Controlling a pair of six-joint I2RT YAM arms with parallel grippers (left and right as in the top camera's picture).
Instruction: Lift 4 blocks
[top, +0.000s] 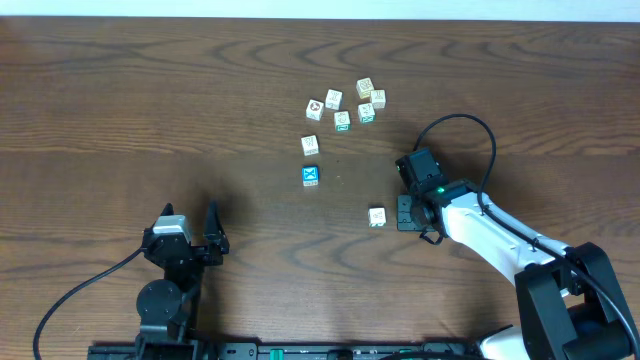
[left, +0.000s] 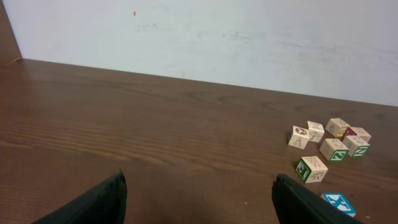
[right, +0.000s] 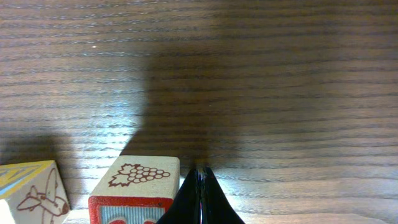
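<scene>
Showing a grape block (right: 140, 175) only from right wrist

we see the left arm's two black fingers (left: 98, 203) spread wide apart at the bottom edge, with the dark brown wooden worktop (left: 155, 124) showing between them. at far right, a cluster of small cream wooden picture cubes (left: 316, 132) sits with a red-faced cube (left: 349, 132) tucked among them. nearer us lie a green-edged cream cube (left: 311, 169) and, apart from it, a bright blue-faced cube (left: 337, 202). a white wall (left: 217, 37) stands behind.
</scene>
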